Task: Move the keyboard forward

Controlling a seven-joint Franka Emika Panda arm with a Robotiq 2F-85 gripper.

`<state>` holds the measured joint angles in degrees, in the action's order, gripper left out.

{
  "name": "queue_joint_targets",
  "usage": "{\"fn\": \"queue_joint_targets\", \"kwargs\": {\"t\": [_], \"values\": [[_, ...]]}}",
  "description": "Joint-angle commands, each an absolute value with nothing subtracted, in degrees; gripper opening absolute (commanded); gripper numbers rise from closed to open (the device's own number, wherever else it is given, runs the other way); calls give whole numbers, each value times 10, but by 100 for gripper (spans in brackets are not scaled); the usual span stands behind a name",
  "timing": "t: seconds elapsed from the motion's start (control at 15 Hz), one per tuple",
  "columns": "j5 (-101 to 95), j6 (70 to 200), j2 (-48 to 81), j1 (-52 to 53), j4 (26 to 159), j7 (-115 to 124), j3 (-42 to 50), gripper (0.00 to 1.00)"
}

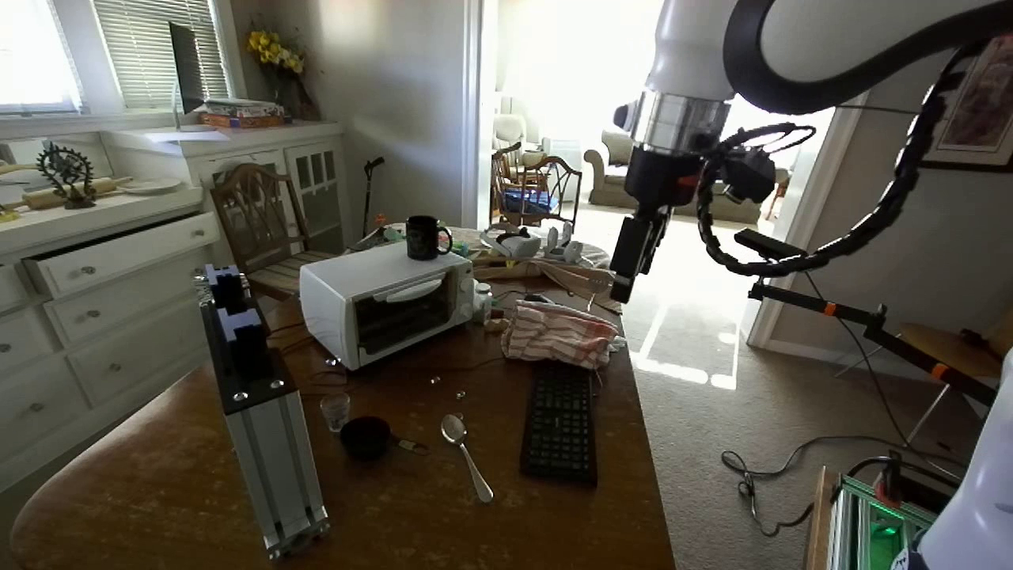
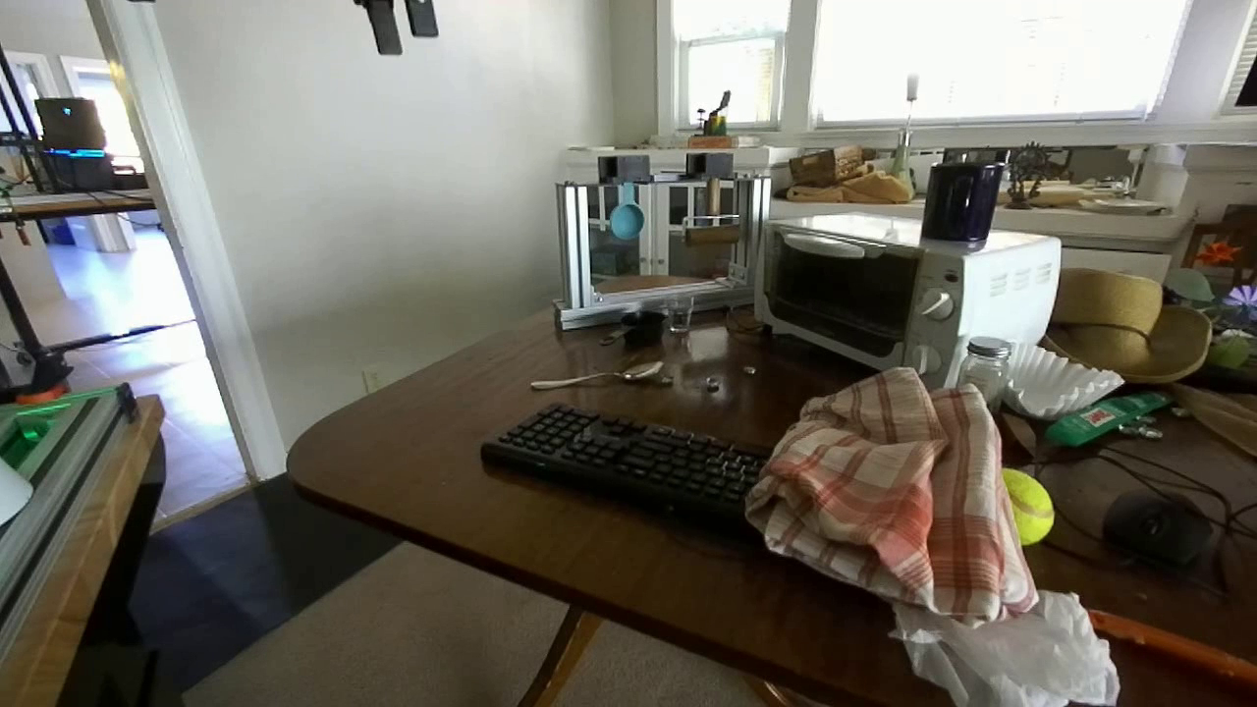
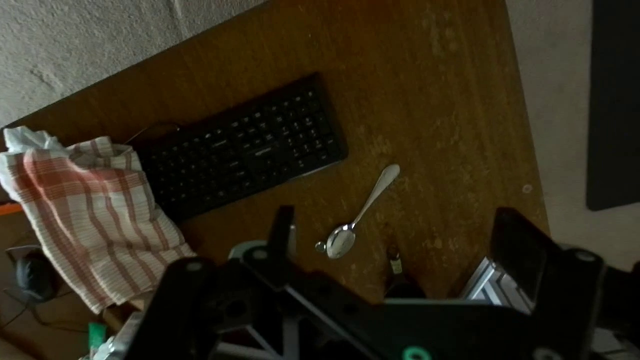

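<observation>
The black keyboard lies flat on the brown wooden table, near one long edge; it shows in both exterior views (image 1: 559, 423) (image 2: 619, 454) and in the wrist view (image 3: 245, 150). One end of it is covered by a striped towel (image 1: 558, 332). My gripper is open and empty, pointing down high above the table; it shows in both exterior views (image 1: 631, 273) (image 2: 407, 37) and in the wrist view (image 3: 396, 210). In the wrist view the fingers stand wide apart, with the keyboard beyond and to the left of them. Nothing touches the gripper.
A silver spoon (image 1: 467, 457) lies beside the keyboard. A black measuring cup (image 1: 366, 438), a small glass (image 1: 335, 412) and an upright metal frame (image 1: 277, 459) stand farther across. A white toaster oven (image 1: 356, 273) carries a dark mug (image 1: 423, 237). A tennis ball (image 2: 1028, 506) sits behind the towel.
</observation>
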<state>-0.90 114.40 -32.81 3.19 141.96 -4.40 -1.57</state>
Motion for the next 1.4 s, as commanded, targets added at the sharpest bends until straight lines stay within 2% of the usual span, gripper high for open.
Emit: {"fn": "queue_joint_targets", "kwargs": {"t": [0.0,0.2,0.27,0.73,0.87,1.33], "values": [[6,1165,-312,40,1462,-172,52,100],[-38,1246,-286,25,1504,-246,74,100],[-16,1193,-302,27,1474,-209,63,100],[-18,1202,-298,25,1473,-214,63,100],[-36,1286,-288,22,1504,-228,64,100],[-60,1554,-124,12,1555,-292,102,100]]}}
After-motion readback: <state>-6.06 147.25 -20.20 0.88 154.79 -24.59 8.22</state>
